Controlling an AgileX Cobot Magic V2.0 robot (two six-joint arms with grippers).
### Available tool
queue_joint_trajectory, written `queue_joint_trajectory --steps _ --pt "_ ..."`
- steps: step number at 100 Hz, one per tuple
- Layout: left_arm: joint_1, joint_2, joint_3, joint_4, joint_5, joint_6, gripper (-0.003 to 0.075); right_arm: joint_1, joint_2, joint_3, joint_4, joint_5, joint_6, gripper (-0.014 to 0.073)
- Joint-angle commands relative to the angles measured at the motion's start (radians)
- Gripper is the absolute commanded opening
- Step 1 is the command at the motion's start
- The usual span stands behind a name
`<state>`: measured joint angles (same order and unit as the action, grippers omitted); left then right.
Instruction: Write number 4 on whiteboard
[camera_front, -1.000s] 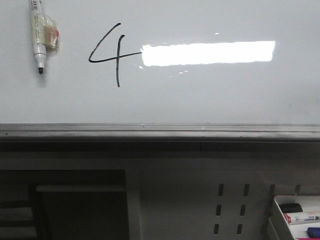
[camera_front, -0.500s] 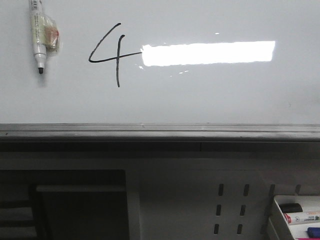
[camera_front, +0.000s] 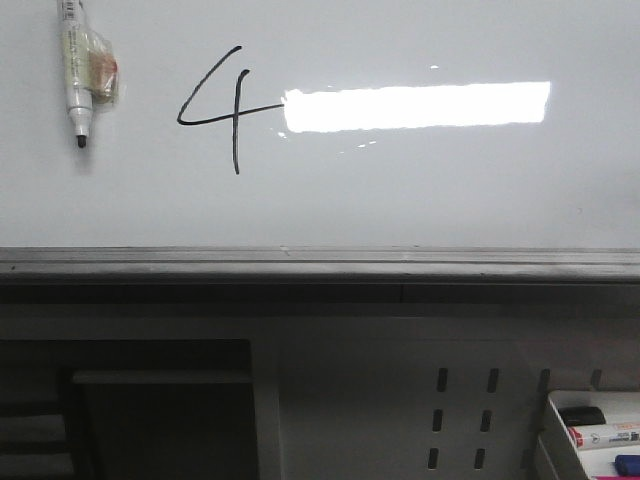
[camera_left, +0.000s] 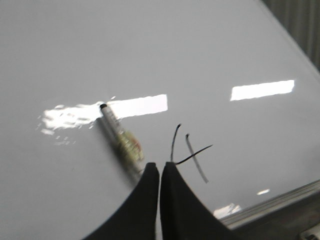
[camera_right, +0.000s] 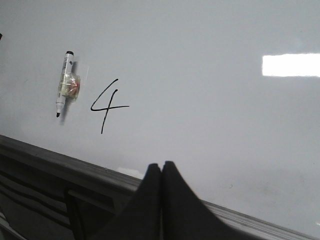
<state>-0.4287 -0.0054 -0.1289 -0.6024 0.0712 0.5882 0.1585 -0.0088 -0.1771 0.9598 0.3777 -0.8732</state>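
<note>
One black number 4 (camera_front: 222, 108) stands drawn on the whiteboard (camera_front: 400, 190), its horizontal bar running into the bright rectangular glare, and a marker (camera_front: 74, 85) is stuck on the board just beside it, tip down, well apart from both grippers. Seen from the left wrist, the left gripper (camera_left: 159, 172) has its dark fingers pressed together with nothing between them, the 4 just beyond their tips. Seen from the right wrist, the right gripper (camera_right: 161, 172) is likewise closed and empty, with the 4 farther off, beyond the grey ledge (camera_right: 60, 162).

front view facing whiteboard (camera_front: 400, 190) close, both wrist views oblique, sharing number 4 (camera_front: 222, 108)
</note>
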Motion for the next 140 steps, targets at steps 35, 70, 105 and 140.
queue_joint_trajectory --steps 35,70,105,140 --pt "0.262 -0.013 0.105 0.532 -0.153 -0.47 -0.002 -0.006 -0.014 -0.024 0.027 -0.053 0.0 -0.0072" --pt "0.297 -0.029 0.156 0.53 -0.139 -0.47 -0.002 -0.006 -0.014 -0.024 0.027 -0.053 0.0 -0.0072" --pt "0.289 -0.027 0.154 0.528 -0.098 -0.47 -0.002 -0.006 -0.014 -0.024 0.027 -0.053 0.0 -0.0072" --pt "0.289 -0.027 0.154 0.528 -0.098 -0.47 -0.002 -0.006 -0.014 -0.024 0.027 -0.053 0.0 -0.0072"
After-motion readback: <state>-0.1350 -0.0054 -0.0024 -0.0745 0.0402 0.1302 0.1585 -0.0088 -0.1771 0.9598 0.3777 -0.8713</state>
